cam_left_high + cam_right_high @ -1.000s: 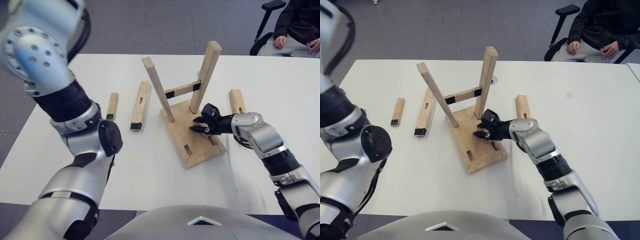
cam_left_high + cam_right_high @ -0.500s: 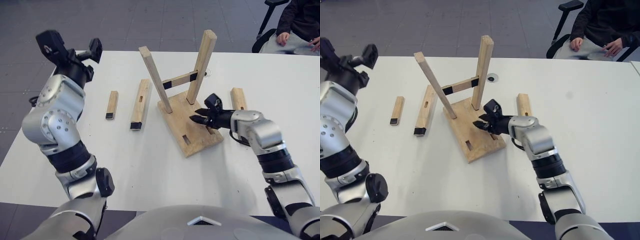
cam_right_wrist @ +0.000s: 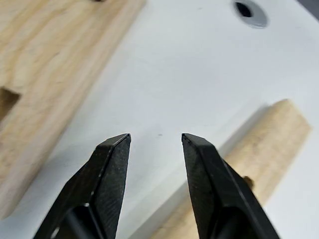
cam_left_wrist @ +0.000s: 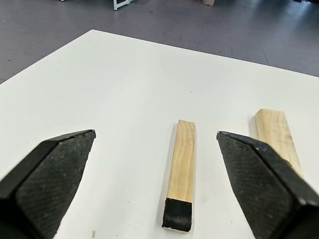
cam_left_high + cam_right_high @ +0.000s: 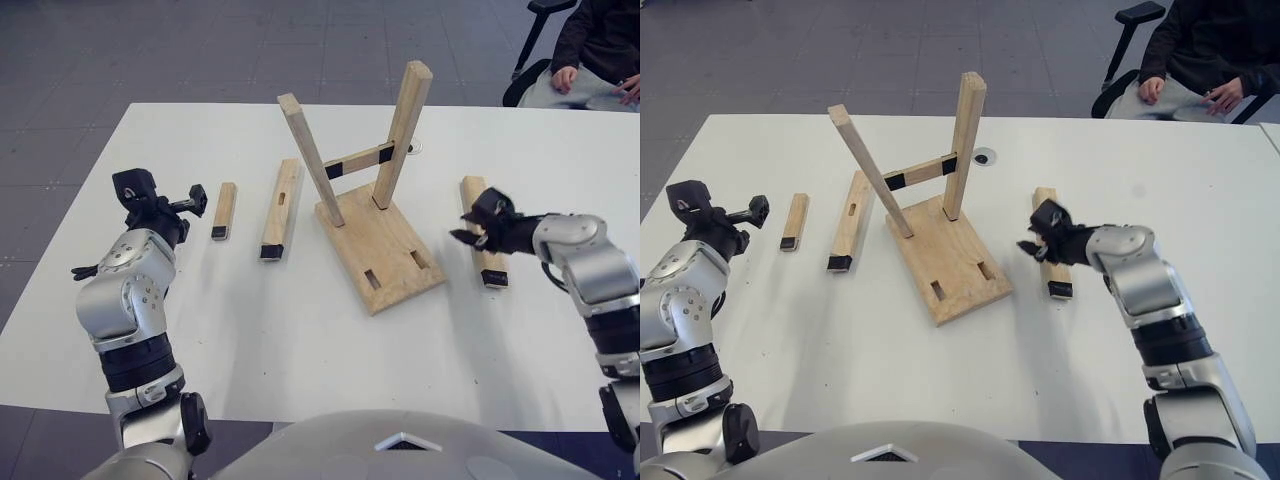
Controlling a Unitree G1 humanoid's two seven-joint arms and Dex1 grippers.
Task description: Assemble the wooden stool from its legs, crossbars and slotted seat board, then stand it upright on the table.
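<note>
The seat board (image 5: 385, 255) lies flat at the middle of the white table (image 5: 300, 340), slots facing up. It is the only thing here that holds anything. The two slots at its 12 o'clock end each carry a leg: one leg (image 5: 313, 168) leans toward 11 o'clock, and the other (image 5: 400, 135) stands nearly upright. A crossbar (image 5: 358, 160) with black ends joins them partway up. The two slots at the 6 o'clock end (image 5: 373, 278) are bare.

At 9 o'clock from the board lies a loose leg (image 5: 280, 210) with a black cap on its near end. A short crossbar (image 5: 225, 210) lies farther out the same way. At 3 o'clock lies another loose leg (image 5: 487, 258), also black-capped.

The right gripper (image 3: 155, 135) sits low at 3 o'clock from the board, tips over bare table just beside that leg. Its fingers are parted a little and hold nothing. The left gripper (image 5: 165, 198) hangs at 9 o'clock, beyond the short crossbar — fingers spread wide, empty.
</note>
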